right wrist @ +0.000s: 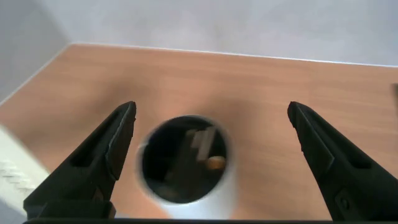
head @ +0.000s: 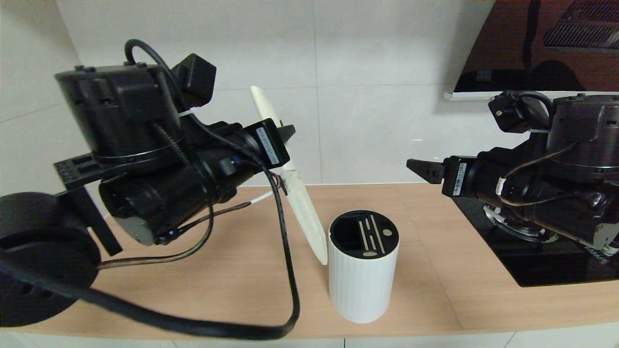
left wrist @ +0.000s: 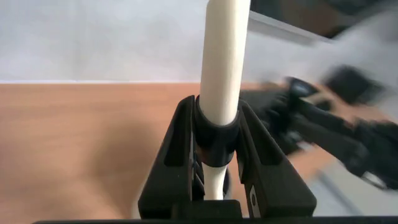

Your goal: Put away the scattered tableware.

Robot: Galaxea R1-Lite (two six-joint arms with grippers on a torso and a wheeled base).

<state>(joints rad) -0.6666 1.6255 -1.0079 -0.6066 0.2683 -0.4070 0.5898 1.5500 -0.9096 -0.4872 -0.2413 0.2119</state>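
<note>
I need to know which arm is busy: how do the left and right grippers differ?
The left gripper is shut on a cream utensil; the right gripper is open and empty. The left gripper sits to the left of the white holder, the right gripper to its right. Both are black and raised above the counter.

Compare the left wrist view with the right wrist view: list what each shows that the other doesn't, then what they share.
Left wrist view, not the right: the left gripper shut on the white utensil by its handle. Right wrist view, not the left: the white holder with its slotted top, below and between the fingers of the open right gripper. Both: the wooden counter, the pale wall, and the utensil, whose end shows at the right wrist view's edge.
</note>
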